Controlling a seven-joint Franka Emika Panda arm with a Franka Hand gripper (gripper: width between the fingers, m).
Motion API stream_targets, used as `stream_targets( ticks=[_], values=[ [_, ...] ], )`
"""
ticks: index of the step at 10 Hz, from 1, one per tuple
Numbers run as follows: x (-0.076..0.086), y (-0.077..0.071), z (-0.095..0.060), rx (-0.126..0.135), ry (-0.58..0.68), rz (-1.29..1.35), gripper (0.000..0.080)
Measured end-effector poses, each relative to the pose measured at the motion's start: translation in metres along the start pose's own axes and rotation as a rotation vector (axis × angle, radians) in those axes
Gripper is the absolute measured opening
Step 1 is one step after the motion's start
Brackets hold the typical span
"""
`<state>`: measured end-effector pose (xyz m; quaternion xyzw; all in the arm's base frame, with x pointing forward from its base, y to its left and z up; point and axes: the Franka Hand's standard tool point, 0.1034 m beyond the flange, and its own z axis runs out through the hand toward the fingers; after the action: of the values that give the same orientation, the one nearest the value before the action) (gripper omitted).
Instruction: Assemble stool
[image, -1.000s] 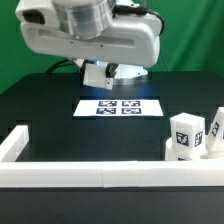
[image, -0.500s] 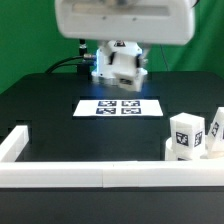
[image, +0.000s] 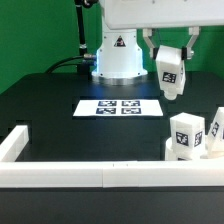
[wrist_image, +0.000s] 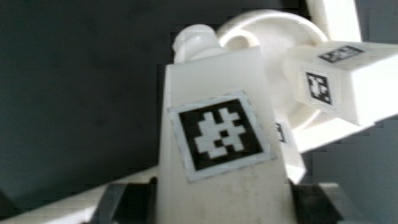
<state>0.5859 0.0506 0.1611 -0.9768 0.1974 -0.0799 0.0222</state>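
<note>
My gripper (image: 170, 57) is shut on a white blocky stool leg (image: 171, 74) with a black-and-white tag. It holds the leg in the air, tilted, above the table's back right. In the wrist view the leg (wrist_image: 222, 130) fills the middle between my dark fingers (wrist_image: 135, 200). Two more tagged legs stand at the exterior view's right, one (image: 186, 135) inside the rail corner and one (image: 215, 130) at the frame edge. In the wrist view, a tagged leg (wrist_image: 331, 84) and a rounded white part (wrist_image: 267, 28), possibly the seat, lie below. The seat shows under the standing legs in the exterior view.
The marker board (image: 120, 107) lies flat mid-table. The long white U-shaped rail (image: 90, 176) runs along the front with arms at both sides. The robot base (image: 117, 55) stands behind the board, against a green backdrop.
The arm has risen and swung to the exterior view's right. The gripper now shows clearly, with the leg held in it.
</note>
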Motion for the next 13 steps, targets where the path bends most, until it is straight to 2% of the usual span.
stream_targets(
  ticks=[1,2,3,4,6,9,10,13],
  values=[
    [-0.005,-0.010,0.006,0.044,0.116,0.041,0.0324],
    [-0.016,-0.020,0.011,0.083,0.202,0.035,0.0324],
    [-0.017,-0.019,0.013,0.111,0.267,0.042,0.0324],
    [-0.017,-0.026,0.014,0.150,0.365,0.053,0.0324],
    [-0.023,-0.033,0.019,0.164,0.412,0.072,0.0324],
    [-0.023,-0.030,0.021,0.150,0.413,0.042,0.0324],
    [-0.018,-0.022,0.023,0.140,0.454,0.014,0.0324],
    [-0.010,-0.004,0.030,0.109,0.464,-0.002,0.0324]
  ],
)
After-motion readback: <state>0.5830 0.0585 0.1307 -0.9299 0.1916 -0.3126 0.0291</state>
